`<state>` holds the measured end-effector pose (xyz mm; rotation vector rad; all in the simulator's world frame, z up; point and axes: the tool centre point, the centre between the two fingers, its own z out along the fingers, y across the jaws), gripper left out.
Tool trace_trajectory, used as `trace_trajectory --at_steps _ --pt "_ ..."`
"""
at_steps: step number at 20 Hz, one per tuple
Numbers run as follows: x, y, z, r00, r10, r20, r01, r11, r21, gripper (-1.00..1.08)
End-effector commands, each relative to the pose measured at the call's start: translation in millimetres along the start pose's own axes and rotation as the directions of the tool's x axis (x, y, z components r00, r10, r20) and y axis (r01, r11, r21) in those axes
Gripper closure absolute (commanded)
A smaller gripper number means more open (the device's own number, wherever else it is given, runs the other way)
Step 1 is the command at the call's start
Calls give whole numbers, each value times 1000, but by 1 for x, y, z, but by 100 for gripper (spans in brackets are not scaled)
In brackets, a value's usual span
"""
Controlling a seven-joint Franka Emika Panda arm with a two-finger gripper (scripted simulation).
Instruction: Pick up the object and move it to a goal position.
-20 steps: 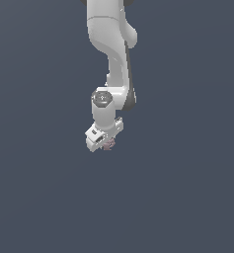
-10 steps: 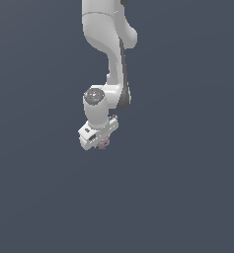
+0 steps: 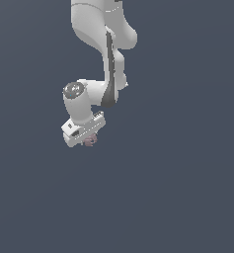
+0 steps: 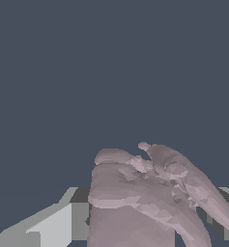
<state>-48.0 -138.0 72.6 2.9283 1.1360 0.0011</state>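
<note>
Exterior view: the white Panda arm (image 3: 106, 54) descends from the top centre of the frame and ends in the gripper (image 3: 87, 139), left of centre at mid-height. The object (image 3: 90, 141), a small pink-mauve lump, shows at the lower edge of the gripper, pressed against it and partly hidden by the white body. The background is a uniform grey-blue; no desk surface, edge or goal marker can be made out in either view.

Wrist view: the object (image 4: 150, 198) fills the lower centre of the frame as a ridged, lobed mass. Grey-white fingers (image 4: 53, 224) flank it on both sides at the lower corners, touching it, so the fingers appear clamped on the object.

Step in hand, as judged: carrying the held object toward the goal. Since the object is irregular and its contact faces are ridged, the grip is best left closed at constant force and the wrist orientation kept steady, so that the lump cannot pivot between the fingers. Motion should be smooth, without abrupt stops. The fingers should part only once the object sits at the goal, whose place cannot be told from these views.
</note>
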Motion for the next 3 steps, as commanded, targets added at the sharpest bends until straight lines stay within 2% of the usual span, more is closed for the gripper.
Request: trace_trajectory --at_steps 1,3 --pt "-4 5 -3 1000 -2 0 2 1000 1 108" --pt "-5 6 -3 1000 -2 0 2 1000 1 108"
